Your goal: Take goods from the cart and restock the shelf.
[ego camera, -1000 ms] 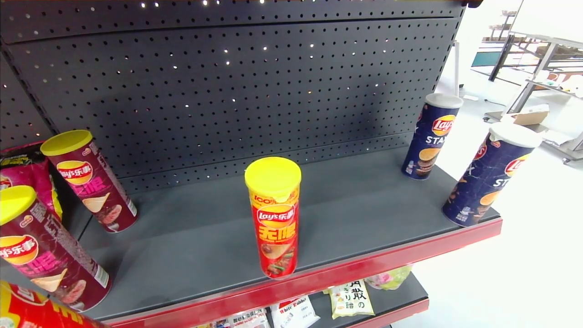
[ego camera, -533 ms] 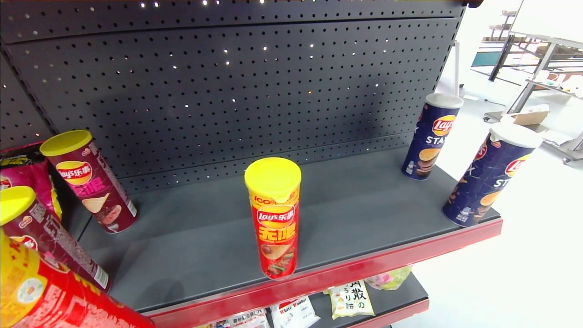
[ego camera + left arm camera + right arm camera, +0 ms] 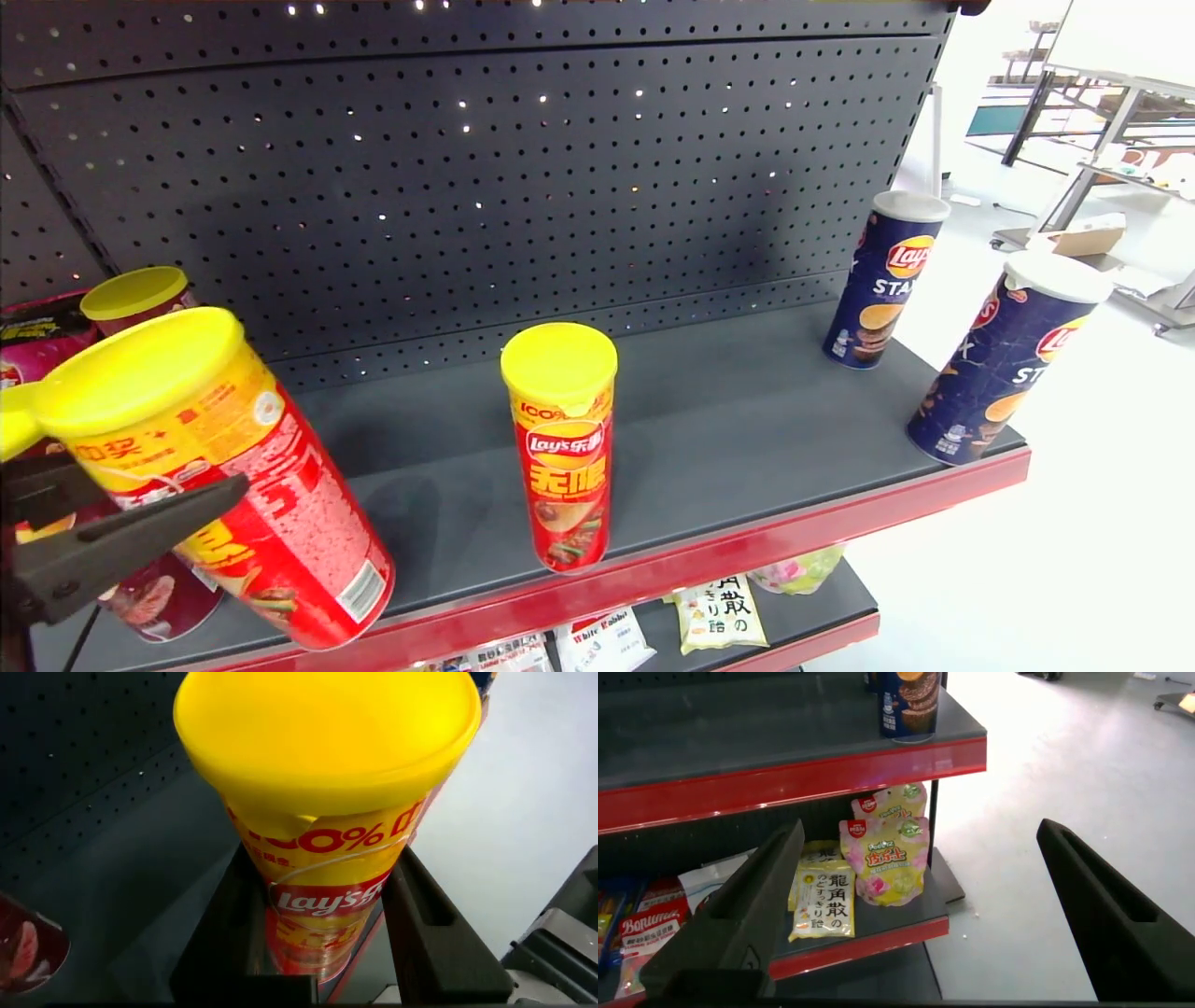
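Head view has my left gripper (image 3: 140,509) at the lower left of the frame, clamped on a red can (image 3: 233,467) with a yellow lid. The can tilts, its lid toward the left edge and its base over the red front lip of the shelf (image 3: 709,439); I cannot tell whether the base touches the board. In the left wrist view the can (image 3: 327,756) sits between the two dark fingers (image 3: 224,933), which press its sides. A matching middle can (image 3: 565,448) stands upright at the centre of the frame, well apart from mine. Two blue cans (image 3: 882,280) stand at the right, and two maroon cans (image 3: 135,294) stand at the left, behind my can. My right gripper (image 3: 920,896) is spread wide and holds nothing, facing snack bags (image 3: 882,859) on a lower shelf.
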Motion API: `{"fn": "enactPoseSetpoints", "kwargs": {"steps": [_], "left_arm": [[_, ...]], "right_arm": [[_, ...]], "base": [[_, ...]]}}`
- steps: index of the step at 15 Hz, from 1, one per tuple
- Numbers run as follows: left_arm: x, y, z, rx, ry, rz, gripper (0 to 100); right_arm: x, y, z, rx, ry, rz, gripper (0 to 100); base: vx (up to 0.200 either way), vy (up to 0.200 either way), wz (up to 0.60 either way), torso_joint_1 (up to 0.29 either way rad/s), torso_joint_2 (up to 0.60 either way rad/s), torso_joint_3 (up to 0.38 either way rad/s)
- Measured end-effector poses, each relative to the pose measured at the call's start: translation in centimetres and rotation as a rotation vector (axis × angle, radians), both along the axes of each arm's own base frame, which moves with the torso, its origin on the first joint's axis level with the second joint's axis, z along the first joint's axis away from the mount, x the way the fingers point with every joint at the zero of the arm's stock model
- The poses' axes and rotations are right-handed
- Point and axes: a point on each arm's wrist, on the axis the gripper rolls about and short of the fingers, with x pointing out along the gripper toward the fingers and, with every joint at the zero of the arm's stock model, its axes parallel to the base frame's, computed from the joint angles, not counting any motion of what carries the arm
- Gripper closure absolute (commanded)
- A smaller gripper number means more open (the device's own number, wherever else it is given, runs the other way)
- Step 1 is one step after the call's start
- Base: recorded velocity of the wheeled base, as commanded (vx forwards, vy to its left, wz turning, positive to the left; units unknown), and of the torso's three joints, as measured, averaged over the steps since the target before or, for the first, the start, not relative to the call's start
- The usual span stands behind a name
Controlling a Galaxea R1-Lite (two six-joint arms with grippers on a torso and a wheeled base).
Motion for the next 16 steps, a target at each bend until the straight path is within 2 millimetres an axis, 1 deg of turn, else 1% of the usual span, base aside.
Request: {"fn": "enactPoseSetpoints", "kwargs": {"steps": [3,6,10,12,14,16], "left_arm": [[3.2,-1.4,0.4,0.017,0.029,-0.021,100],[6.1,-2.7,0.6,0.021,0.013,-0.010,100],[10.0,-4.1,0.0,0.014,-0.029,0.022,100],[11.3,-4.9,-0.5,0.018,-0.014,0.014,100],[12.7,-5.8,-0.7,0.011,-0.025,-0.004,100],[13.6,-6.4,-0.9,0.010,-0.028,-0.014,100]], "right_arm": [[0.0,0.0,0.0,0.000,0.000,0.000,0],[0.0,0.0,0.0,0.000,0.000,0.000,0],[0.0,0.0,0.0,0.000,0.000,0.000,0],[0.0,0.0,0.0,0.000,0.000,0.000,0],[0.0,0.0,0.0,0.000,0.000,0.000,0],[0.0,0.0,0.0,0.000,0.000,0.000,0]], "base": [[0.000,0.000,0.00,0.000,0.00,0.000],[0.000,0.000,0.00,0.000,0.00,0.000],[0.000,0.000,0.00,0.000,0.00,0.000],[0.000,0.000,0.00,0.000,0.00,0.000],[0.000,0.000,0.00,0.000,0.00,0.000],[0.000,0.000,0.00,0.000,0.00,0.000]]}}
